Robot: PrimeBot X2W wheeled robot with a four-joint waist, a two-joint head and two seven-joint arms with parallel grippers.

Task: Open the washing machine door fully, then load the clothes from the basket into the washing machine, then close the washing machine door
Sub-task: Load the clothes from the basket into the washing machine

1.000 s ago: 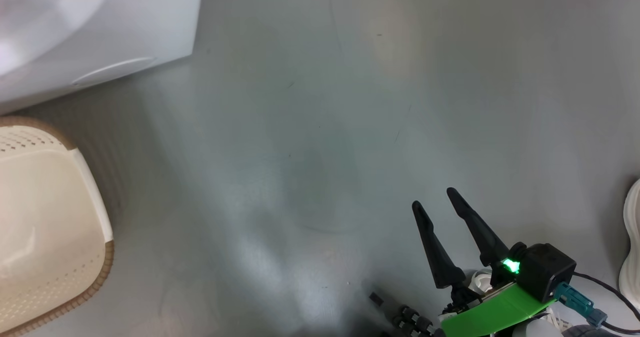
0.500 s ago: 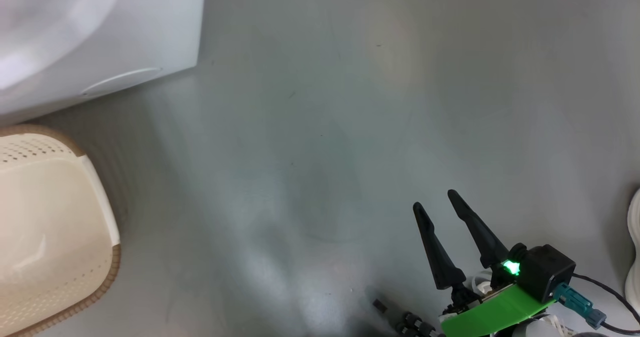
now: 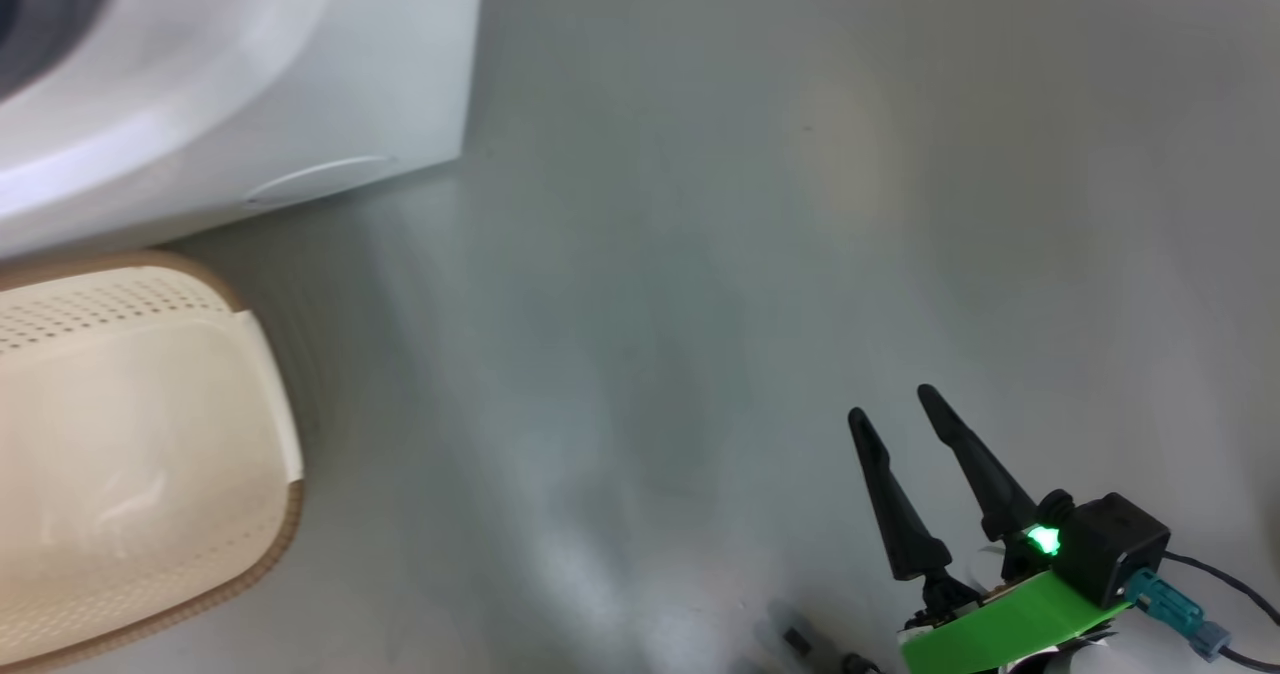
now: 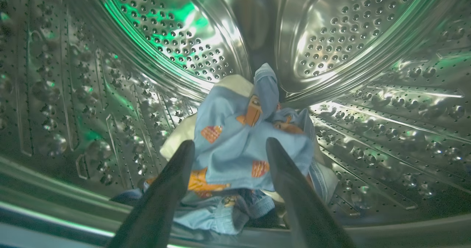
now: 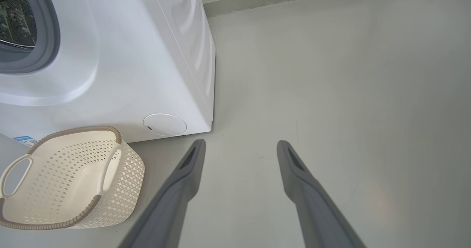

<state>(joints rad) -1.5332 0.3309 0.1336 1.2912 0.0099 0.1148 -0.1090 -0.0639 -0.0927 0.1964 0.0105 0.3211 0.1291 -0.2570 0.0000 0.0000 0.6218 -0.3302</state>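
Left gripper (image 4: 230, 141) spread wide, perforated steel drum (image 4: 165, 31) all around, I see light blue cartoon-print clothes (image 4: 228, 115) just beyond it.

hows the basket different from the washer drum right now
The basket is cream plastic with a brown rim; the drum is shiny steel. The basket looks empty; the drum holds the clothes. The basket stands on the floor by the washing machine; the drum is inside it. Both are perforated.
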